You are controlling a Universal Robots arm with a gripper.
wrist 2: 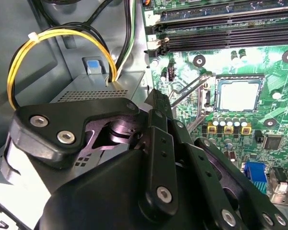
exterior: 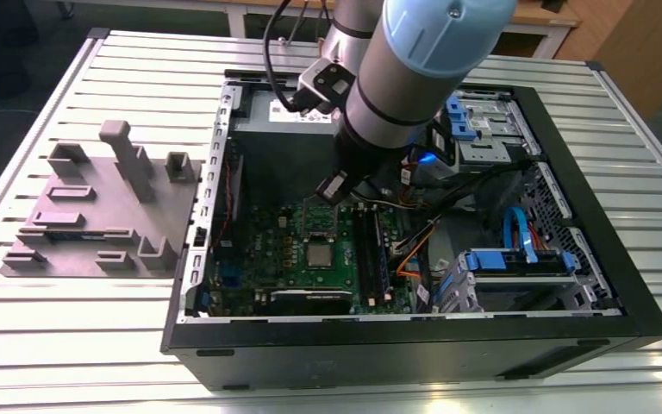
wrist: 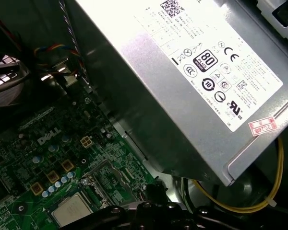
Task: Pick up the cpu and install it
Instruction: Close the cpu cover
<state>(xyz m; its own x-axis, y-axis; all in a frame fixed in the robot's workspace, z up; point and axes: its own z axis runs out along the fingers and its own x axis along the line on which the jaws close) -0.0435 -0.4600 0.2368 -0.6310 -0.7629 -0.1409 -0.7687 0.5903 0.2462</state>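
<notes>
My claw (wrist 2: 156,98) is closed on nothing and hangs above the edge of the motherboard (wrist 2: 273,110). The cpu (wrist 2: 237,94) lies flat in its socket (wrist 2: 210,96) toward the motherboard's middle, apart from my claw, near the motherboard's memory slots (wrist 2: 221,36).

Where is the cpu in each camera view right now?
Exterior view: cpu in the middle of the green board.
Second wrist view: cpu between the memory slots and the yellow-topped squares.
First wrist view: cpu near the yellow-topped squares.
Shared landmark: the silver power supply, in all three views.
</notes>
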